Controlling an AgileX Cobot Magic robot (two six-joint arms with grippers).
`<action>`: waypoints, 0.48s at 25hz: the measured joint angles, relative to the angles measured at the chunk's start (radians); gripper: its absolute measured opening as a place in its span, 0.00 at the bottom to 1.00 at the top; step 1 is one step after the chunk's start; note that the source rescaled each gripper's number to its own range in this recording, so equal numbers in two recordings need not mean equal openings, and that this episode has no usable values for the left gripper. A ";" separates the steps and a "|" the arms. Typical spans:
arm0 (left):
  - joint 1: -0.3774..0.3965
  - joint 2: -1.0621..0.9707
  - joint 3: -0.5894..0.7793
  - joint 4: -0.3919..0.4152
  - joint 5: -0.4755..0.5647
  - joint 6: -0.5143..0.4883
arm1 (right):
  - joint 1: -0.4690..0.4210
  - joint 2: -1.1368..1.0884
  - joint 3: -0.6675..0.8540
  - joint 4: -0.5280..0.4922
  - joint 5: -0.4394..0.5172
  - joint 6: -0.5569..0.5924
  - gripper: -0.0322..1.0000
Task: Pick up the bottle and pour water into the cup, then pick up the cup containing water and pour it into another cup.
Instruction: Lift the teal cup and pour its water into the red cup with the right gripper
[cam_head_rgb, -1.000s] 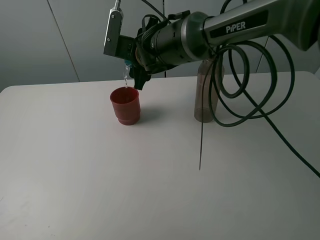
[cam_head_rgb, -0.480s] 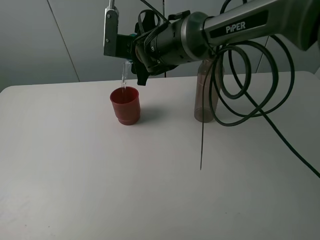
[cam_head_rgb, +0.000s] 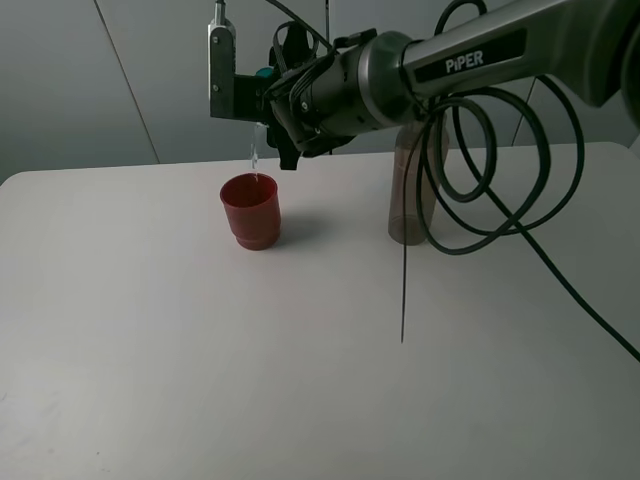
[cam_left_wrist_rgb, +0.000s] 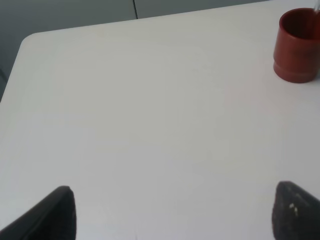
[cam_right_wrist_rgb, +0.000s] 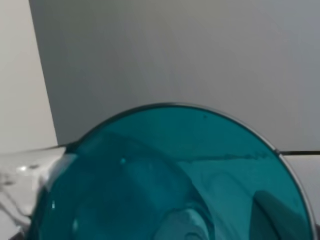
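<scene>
We saw the right gripper (cam_head_rgb: 268, 100) clamped on the cup (cam_right_wrist_rgb: 175, 185), a smooth translucent teal tumbler tipped above another cup (cam_head_rgb: 250, 210), opaque red-brown with a stepped base, left of the table's (cam_head_rgb: 200, 380) centre. A thin thread of water (cam_head_rgb: 254, 155) fell between them. The bottle (cam_head_rgb: 410, 190), smoky and slim, stood far right, partly hidden by black cable (cam_head_rgb: 500, 180). The left gripper's (cam_left_wrist_rgb: 170, 210) dark fingertips (cam_left_wrist_rgb: 55, 212) stood wide apart, cut off at the frame edge.

White table (cam_head_rgb: 150, 350), red cup (cam_head_rgb: 250, 211), smoky bottle (cam_head_rgb: 408, 190) standing
</scene>
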 joint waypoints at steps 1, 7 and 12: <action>0.000 0.000 0.000 0.000 0.000 0.000 | 0.000 0.000 0.000 0.000 0.005 0.000 0.14; 0.000 0.000 0.000 0.002 0.000 -0.002 | 0.002 0.000 0.000 0.000 0.031 0.000 0.14; 0.000 0.000 0.000 0.002 0.000 -0.004 | 0.014 0.000 0.000 0.000 0.042 0.000 0.14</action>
